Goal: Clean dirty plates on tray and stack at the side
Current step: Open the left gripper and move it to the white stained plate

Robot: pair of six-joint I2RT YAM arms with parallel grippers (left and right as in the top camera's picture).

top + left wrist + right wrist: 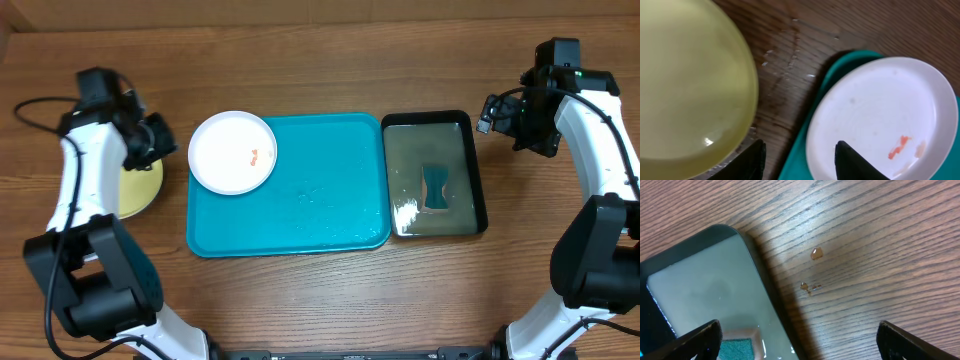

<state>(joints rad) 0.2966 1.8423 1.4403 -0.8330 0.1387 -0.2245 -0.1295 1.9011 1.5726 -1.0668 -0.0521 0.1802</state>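
Left gripper (800, 145), part-open and empty, hangs between yellow-green plate (685, 80) toward the bench's (320, 300) left edge and smeared white plate (875, 110) overhanging the tray's (300, 220) far-left corner; right gripper (800, 325) gapes empty.

Wooden table (320, 310) seen from above. A teal tray (330, 215) fills the middle. A white plate (232, 152) sits on its far left corner and overhangs the rim, while the rest of the tray is bare. A black tray (430, 117) lies just beside the teal tray's right rim, leaving no passable gap, and holds liquid and a sponge (437, 188). A yellow-green plate (143, 190) lies near the table's left edge, partly under the left arm (70, 190). Only a narrow strip of wood separates it from the teal tray. Wide bare strips run along the table's far and near edges.
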